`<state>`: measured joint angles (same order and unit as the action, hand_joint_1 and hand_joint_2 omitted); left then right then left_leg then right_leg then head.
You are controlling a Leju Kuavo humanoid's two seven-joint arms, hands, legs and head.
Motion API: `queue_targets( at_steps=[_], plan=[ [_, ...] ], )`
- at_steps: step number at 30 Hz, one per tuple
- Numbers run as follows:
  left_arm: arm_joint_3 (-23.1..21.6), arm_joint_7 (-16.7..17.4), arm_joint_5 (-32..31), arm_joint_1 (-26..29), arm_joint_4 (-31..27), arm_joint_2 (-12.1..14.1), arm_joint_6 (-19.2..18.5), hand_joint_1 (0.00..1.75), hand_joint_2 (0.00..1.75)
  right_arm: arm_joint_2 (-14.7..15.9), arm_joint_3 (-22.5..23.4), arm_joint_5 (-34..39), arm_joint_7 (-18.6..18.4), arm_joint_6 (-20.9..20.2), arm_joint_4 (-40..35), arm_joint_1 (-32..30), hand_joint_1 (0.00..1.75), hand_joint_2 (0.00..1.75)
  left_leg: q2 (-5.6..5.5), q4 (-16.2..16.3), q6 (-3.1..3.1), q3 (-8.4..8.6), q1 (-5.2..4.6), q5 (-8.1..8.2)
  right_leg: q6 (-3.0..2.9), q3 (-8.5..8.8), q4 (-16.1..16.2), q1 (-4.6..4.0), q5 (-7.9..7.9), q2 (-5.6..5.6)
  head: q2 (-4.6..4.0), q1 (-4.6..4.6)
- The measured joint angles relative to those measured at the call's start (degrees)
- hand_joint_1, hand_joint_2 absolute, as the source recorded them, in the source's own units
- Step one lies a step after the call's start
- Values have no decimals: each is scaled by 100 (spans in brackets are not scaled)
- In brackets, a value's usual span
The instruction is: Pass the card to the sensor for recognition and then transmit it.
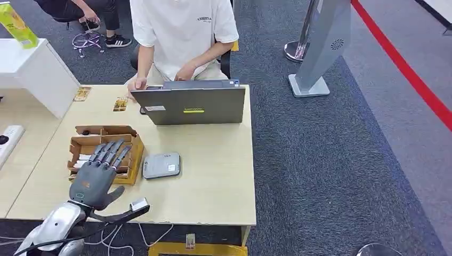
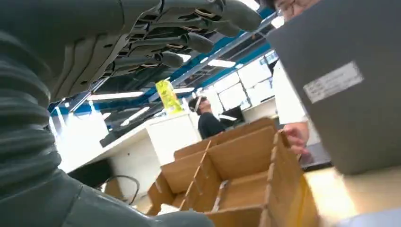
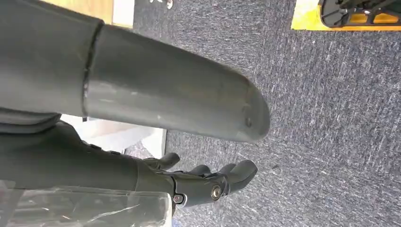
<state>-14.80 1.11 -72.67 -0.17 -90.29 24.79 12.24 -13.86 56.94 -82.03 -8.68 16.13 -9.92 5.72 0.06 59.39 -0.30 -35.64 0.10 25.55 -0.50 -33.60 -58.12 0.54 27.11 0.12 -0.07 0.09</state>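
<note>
The bench [image 1: 213, 176] is a pale wooden top with grey carpet [image 1: 330, 160] wide open along its right edge. A person [image 1: 181, 37] sits at the far edge behind a grey laptop [image 1: 189, 104]. Bare top lies between the laptop and the near edge. A cardboard divider box [image 1: 133, 146] sits at the left, and the grey sensor [image 1: 161, 165] lies just beside it on its right. Cards [image 1: 84, 160] show pale inside the box. The left robot hand [image 1: 98, 173] hovers over the box, fingers [image 1: 114, 152] spread and straight, holding nothing. The right robot hand [image 3: 208, 182] hangs over carpet, fingers loosely apart, empty.
</note>
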Motion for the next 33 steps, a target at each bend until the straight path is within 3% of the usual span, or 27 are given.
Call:
queue_targets(
  at_steps=[7,33],
  plan=[
    [262,2,17,-23,374,-11,-92,0,175,0,0,-26,0,-46,0,0,0,0,1,0,-2,0,0,-1,-1,0,0,0,0,0,0,0],
    [336,5,-70,-581,1125,-208,-151,0,175,0,-72,-194,0,-105,0,7,0,0,0,1,-2,0,0,-2,-2,0,0,0,-2,0,0,0]
  ],
)
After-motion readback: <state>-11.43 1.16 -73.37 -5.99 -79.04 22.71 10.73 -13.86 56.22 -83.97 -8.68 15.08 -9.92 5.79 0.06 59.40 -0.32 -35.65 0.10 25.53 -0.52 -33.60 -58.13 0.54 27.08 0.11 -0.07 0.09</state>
